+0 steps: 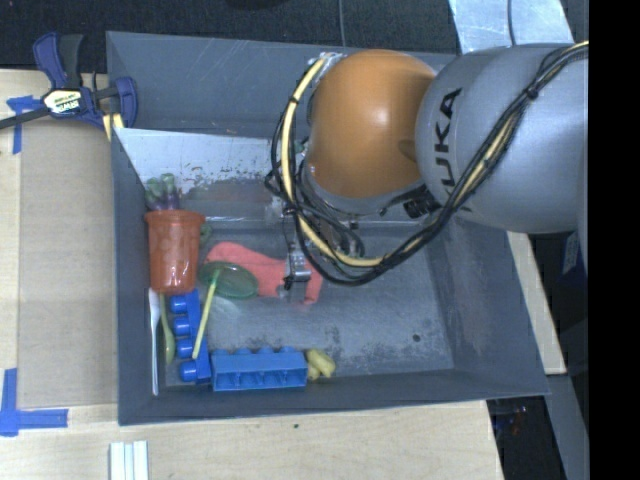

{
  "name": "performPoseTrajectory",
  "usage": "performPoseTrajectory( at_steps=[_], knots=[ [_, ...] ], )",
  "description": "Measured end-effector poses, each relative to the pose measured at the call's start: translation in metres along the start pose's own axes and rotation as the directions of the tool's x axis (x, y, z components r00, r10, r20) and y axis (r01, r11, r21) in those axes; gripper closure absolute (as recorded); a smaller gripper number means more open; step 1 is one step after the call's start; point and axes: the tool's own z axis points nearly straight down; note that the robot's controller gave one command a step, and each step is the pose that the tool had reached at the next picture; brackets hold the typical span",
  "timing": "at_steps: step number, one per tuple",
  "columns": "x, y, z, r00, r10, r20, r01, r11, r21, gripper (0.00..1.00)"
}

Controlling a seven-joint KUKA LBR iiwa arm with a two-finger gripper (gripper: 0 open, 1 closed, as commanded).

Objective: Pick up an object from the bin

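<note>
The gripper [296, 280] sits low on the right end of a curved pink toy [248, 260] mid-bin [420, 318]; whether it grips, I cannot tell.

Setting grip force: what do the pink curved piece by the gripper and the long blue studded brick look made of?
Pink curved piece: likely matt plastic or rubber, smooth bend, no glare. Long blue studded brick: probably hard moulded plastic, crisp studs.

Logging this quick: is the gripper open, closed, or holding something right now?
Gripper: open or closed cannot be told; it is down at the right end of the pink curved toy near the middle of the bin.
</note>
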Motion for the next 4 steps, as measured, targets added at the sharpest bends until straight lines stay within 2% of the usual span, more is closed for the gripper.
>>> performPoseTrajectory(
  at_steps=[1,2,3,4],
  knots=[
    [0.018,-0.025,0.034,0.997,0.080,0.000,-0.080,0.997,0.000,0.00],
    [-0.002,-0.039,0.077,0.996,0.090,0.011,-0.089,0.996,-0.003,0.00],
    [-0.023,-0.050,0.126,0.998,0.067,0.011,-0.067,0.998,-0.003,1.00],
    [-0.023,-0.050,0.126,0.998,0.068,0.011,-0.067,0.998,-0.003,1.00]
  ],
)
